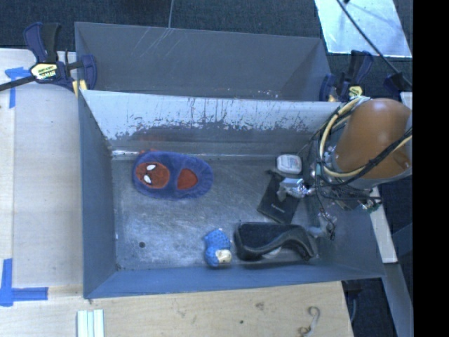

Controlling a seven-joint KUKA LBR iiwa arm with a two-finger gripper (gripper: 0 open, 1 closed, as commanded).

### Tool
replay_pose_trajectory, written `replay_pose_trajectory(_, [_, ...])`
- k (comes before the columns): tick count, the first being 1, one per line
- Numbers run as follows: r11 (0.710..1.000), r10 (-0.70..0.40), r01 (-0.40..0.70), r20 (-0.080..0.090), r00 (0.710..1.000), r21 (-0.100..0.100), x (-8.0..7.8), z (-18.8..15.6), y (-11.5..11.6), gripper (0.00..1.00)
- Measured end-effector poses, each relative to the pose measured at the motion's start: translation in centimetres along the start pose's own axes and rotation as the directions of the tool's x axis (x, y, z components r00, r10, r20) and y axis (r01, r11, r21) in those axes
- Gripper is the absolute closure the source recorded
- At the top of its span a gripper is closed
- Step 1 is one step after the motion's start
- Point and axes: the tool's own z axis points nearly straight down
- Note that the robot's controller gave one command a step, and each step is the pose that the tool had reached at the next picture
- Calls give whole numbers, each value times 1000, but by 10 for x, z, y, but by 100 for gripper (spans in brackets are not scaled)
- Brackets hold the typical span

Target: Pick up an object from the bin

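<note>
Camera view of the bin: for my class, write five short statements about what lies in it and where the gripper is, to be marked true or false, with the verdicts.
1. A blue slipper with red patches lies on the left half of the bin floor. True.
2. The gripper hangs over the blue slipper. False: it is at the bin's right side, next to a flat black thing.
3. A small blue and cream thing lies by the front wall, beside a curved black shoe-like thing. True.
4. The curved black thing leans on the left wall. False: it lies at the front right.
5. The arm comes in from the view's right. True.
</note>
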Motion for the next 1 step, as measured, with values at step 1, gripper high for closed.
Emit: replay_pose_trajectory(1, [1000, -2, 2, 3, 1000, 2, -2, -2, 0, 100])
